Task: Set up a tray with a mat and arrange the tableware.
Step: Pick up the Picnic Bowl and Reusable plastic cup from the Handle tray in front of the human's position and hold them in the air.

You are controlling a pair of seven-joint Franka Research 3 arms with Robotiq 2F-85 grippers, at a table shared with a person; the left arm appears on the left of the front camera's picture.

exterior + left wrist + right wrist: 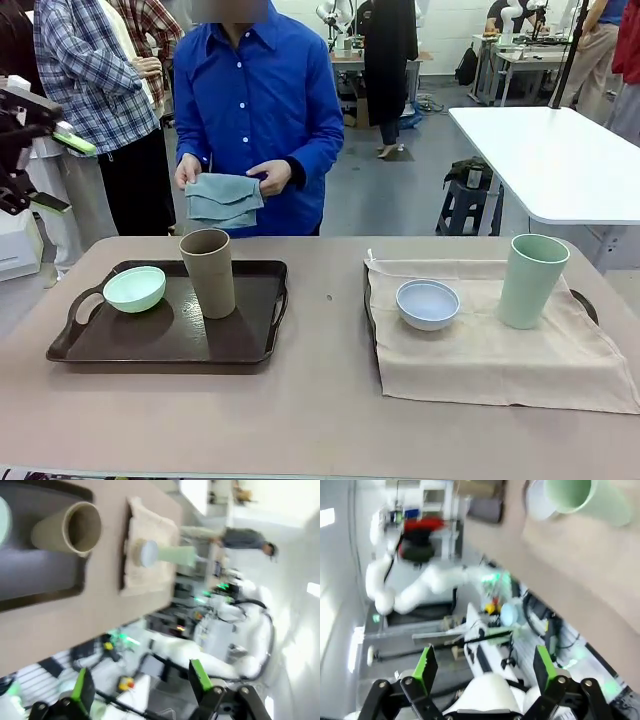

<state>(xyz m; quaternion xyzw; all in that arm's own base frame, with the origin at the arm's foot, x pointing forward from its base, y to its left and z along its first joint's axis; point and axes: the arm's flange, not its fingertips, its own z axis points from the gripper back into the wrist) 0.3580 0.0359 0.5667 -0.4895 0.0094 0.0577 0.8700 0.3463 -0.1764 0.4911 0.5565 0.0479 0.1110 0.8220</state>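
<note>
Both claws are released with nothing between the pads. Left claw (141, 680) and right claw (485, 666) hang off the tabletop (320, 430).

Right tray (586, 303) is dressed: beige mat (500, 365) under light blue bowl (427, 303) and pale green cup (531, 280).

Left tray (160, 357) holds mint green bowl (134, 288) and tan-brown cup (209, 272) with no mat. You likely clear them so the person's folded teal-blue cloth (222, 200) goes underneath.

Wrist views look into the cup mouths. The front view gives the layout.

The table (320, 425) bore a dark tray (160, 345) toward the left hand (141, 680), a mat-covered tray (586, 303) toward the right hand (485, 667).
</note>
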